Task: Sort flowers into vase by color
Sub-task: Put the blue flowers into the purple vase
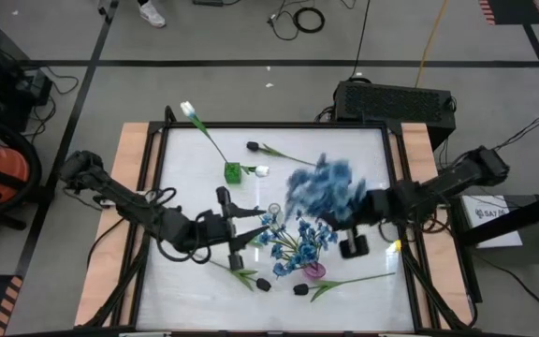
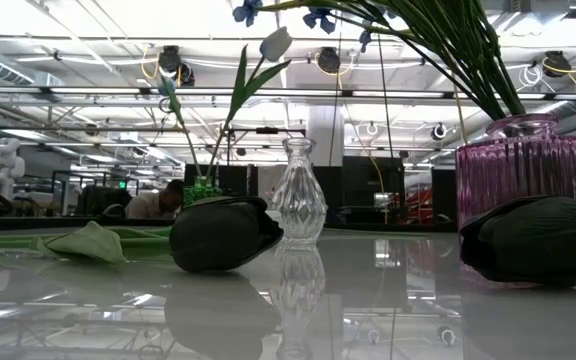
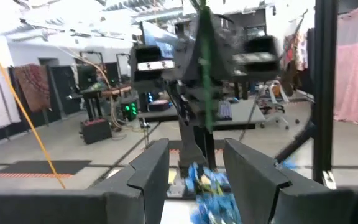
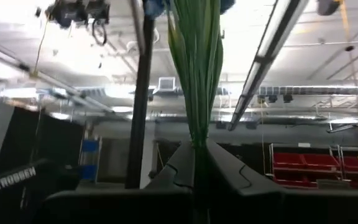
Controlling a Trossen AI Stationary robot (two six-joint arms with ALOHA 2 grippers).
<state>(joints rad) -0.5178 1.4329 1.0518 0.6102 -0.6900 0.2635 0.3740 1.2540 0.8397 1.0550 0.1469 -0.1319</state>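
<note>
Right pincer (image 1: pixel 368 208) clamped on blue flower bunch (image 1: pixel 324 187), lifted just beside pink vase (image 1: pixel 315 271) already holding blue flowers. Left pincer (image 1: pixel 251 227) open, empty, by clear vase (image 1: pixel 273 210). Black tulips (image 1: pixel 263 284) near, white tulip (image 1: pixel 188 109) in green vase (image 1: pixel 233 171) beyond; most sorting left.

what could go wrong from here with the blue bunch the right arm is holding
The right end effector is shut on the blue flowers' thin stems, so they could slip or twist. The pink vase already holds a blue spray, so new stems may snag there. The clear vase stands nearby and could get knocked over.
</note>
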